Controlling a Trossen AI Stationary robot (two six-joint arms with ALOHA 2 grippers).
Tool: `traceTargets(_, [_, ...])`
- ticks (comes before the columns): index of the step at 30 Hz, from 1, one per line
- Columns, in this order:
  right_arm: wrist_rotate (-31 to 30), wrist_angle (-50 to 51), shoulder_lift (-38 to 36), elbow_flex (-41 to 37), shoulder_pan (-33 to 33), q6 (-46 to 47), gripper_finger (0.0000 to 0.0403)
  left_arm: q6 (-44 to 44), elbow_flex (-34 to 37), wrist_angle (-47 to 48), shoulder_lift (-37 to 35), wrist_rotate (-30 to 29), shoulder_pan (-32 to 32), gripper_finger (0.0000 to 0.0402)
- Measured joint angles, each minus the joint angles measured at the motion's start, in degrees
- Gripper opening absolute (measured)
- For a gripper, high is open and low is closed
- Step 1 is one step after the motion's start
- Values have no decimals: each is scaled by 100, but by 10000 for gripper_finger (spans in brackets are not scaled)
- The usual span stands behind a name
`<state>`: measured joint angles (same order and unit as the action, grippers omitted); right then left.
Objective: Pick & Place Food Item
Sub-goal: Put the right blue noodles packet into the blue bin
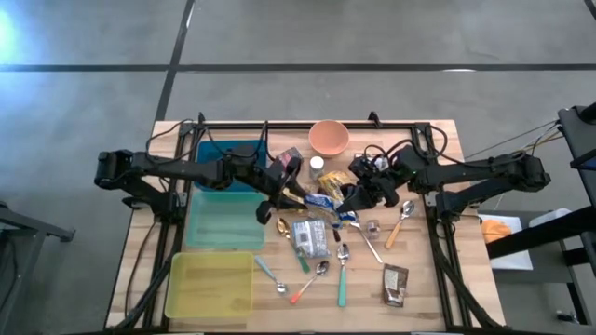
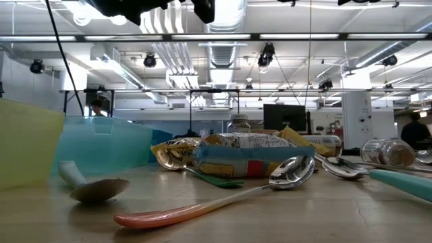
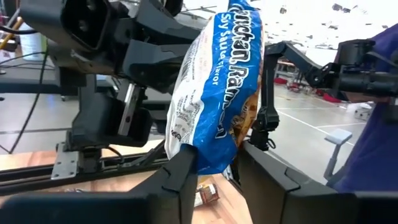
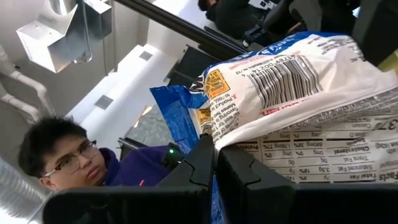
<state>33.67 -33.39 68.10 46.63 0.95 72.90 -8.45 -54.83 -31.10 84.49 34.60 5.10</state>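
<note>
Holding: I have one ramen packet [image 3: 217,93] pinched between both grippers, lifted clear of the wooden table [image 1: 419,307], above the clutter at mid-table.
Left side bins: yellow bin [image 1: 209,286] nearest the front edge, teal bin [image 1: 222,219] behind it, a blue one [image 1: 223,160] further back; I see no food in the yellow or teal bin.
Left gripper [image 3: 214,174]: fingers closed down narrow on the lower edge of the packet; the wrist view shows the blue-and-white wrapper standing up from between them.
Packet position: it hangs between the two arms, right of the teal bin and in front of the pink bowl [image 1: 328,138].
Right gripper [image 4: 214,165]: fingers pressed fully together on the packet's other end, with the barcode panel spread just beyond them.
Right side of table: spoons [image 1: 402,221], a small jar [image 1: 372,227] and a dark snack bar [image 1: 395,285] lie loose and untouched.
Progress: I judge the pick done and the place still ahead; one arm must let go before the packet can travel to a bin, and more wrapped food [image 1: 308,237] waits on the table.
Surface: pale wood planks, crowded with cutlery [image 2: 223,196] and wrappers.
Room: open workshop with grey floor, ceiling ducts, and a person in glasses [image 4: 62,162] beyond the table.
</note>
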Motion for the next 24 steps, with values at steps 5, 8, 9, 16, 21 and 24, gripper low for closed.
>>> traceTargets(5, [-2, 0, 0, 0, 0, 0, 8, -55, 0, -4, -6, 176, -2, 38])
traceTargets(8, [0, 2, 0, 0, 0, -2, 8, -101, 0, -2, -33, 219, -2, 9])
traceTargets(9, [-1, 0, 0, 0, 0, -2, 8, -103, 0, -4, -38, 230, -2, 9])
traceTargets(16, [33, 2, 2, 0, 2, -140, 8, -210, 0, 51, -217, 225, -4, 3])
traceTargets(21, [20, 2, 2, -1, 2, -156, 8, -417, 0, 109, -407, 192, -4, 2])
traceTargets(24, [-73, 8, 2, -2, -20, -252, 9, -643, 0, 196, -480, 187, -4, 1])
